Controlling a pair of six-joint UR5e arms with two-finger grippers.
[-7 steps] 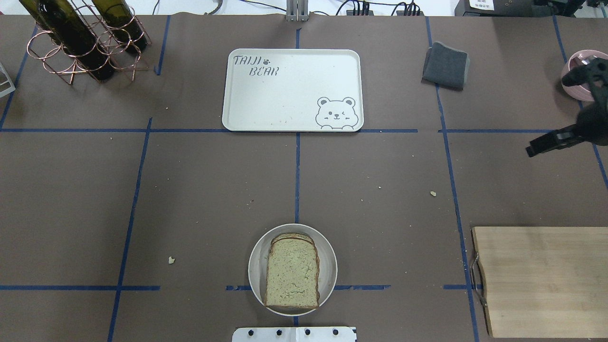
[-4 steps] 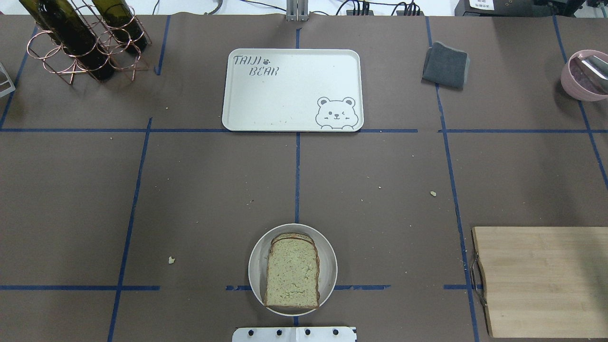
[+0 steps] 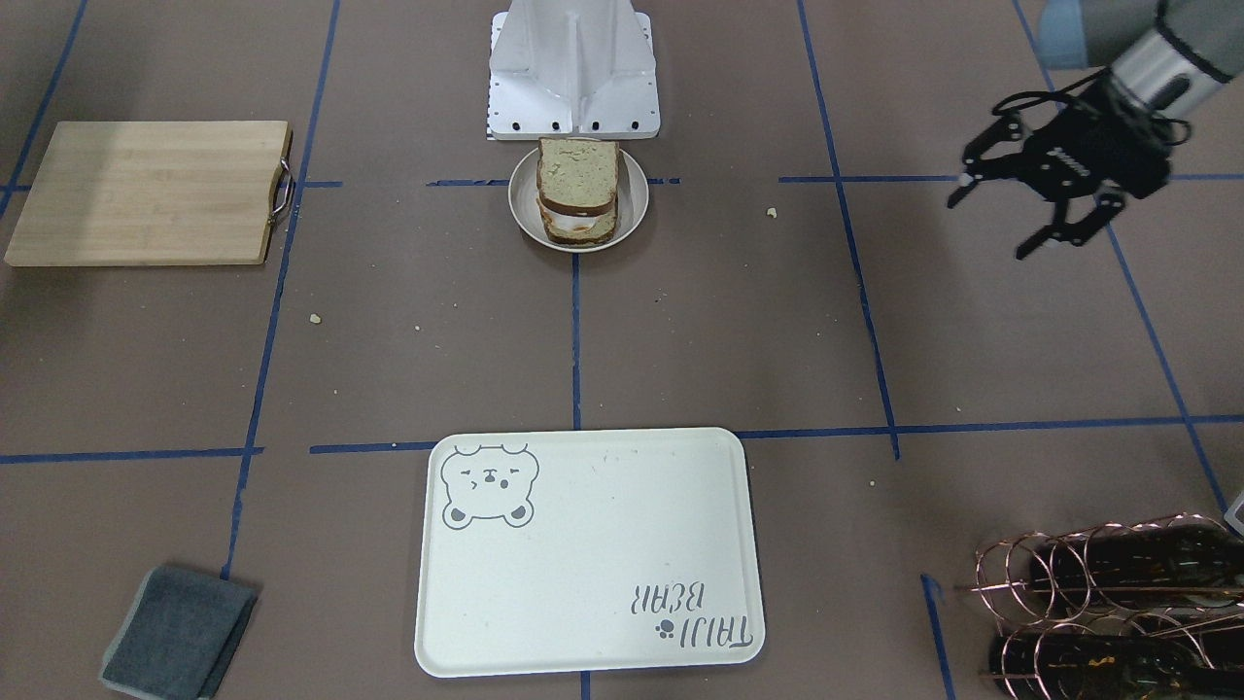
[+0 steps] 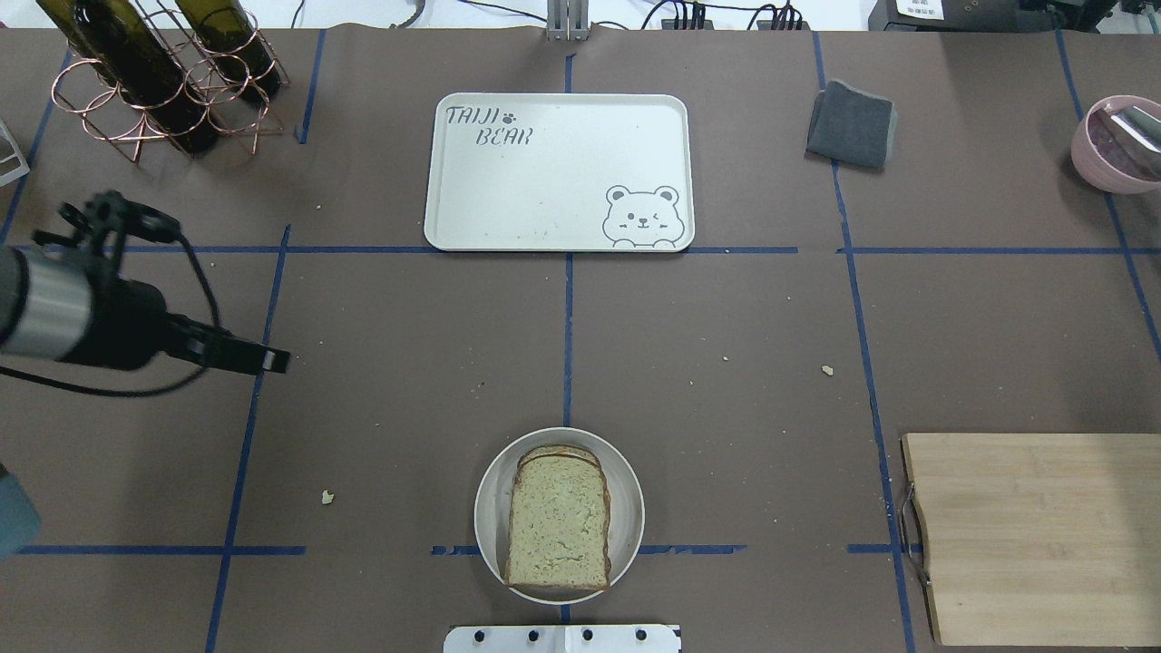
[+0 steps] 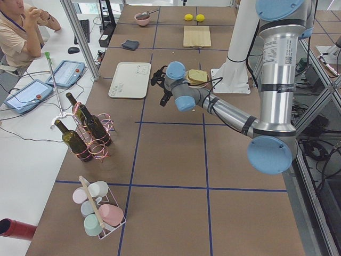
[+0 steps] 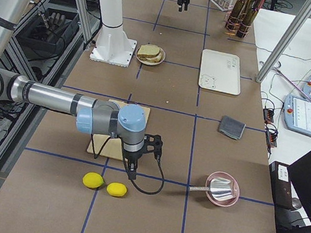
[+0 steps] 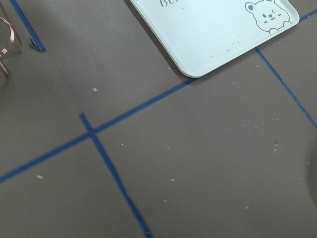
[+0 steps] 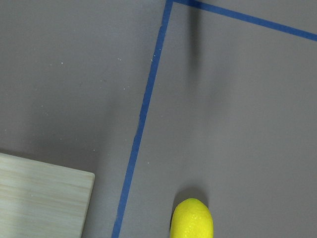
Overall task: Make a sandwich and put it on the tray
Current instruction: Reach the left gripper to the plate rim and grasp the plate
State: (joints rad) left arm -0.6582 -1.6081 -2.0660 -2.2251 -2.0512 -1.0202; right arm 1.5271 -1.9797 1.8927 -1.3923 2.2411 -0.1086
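Sandwich (image 4: 558, 521), two bread slices (image 3: 577, 167), one bowl (image 4: 629, 508), one tray (image 4: 544, 172), two lemons (image 6: 93, 180)

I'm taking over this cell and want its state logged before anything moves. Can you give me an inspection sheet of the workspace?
Surface: brown paper-covered table, blue tape grid, scattered crumbs.
Job's things: bread-and-egg sandwich in off-white round bowl by white robot base; cream bear-print tray opposite, sandwich not on it.
Clutter: light wooden cutting board, folded grey cloth, pink bowl with metal scoop, copper wire rack of dark wine bottles, two yellow lemons.
Grippers: left pincer open, holding nothing; right pincer near lemons, state unclear.
Cables: black cable loops at both wrists.
Surroundings: seated operator, tablets beside the table.
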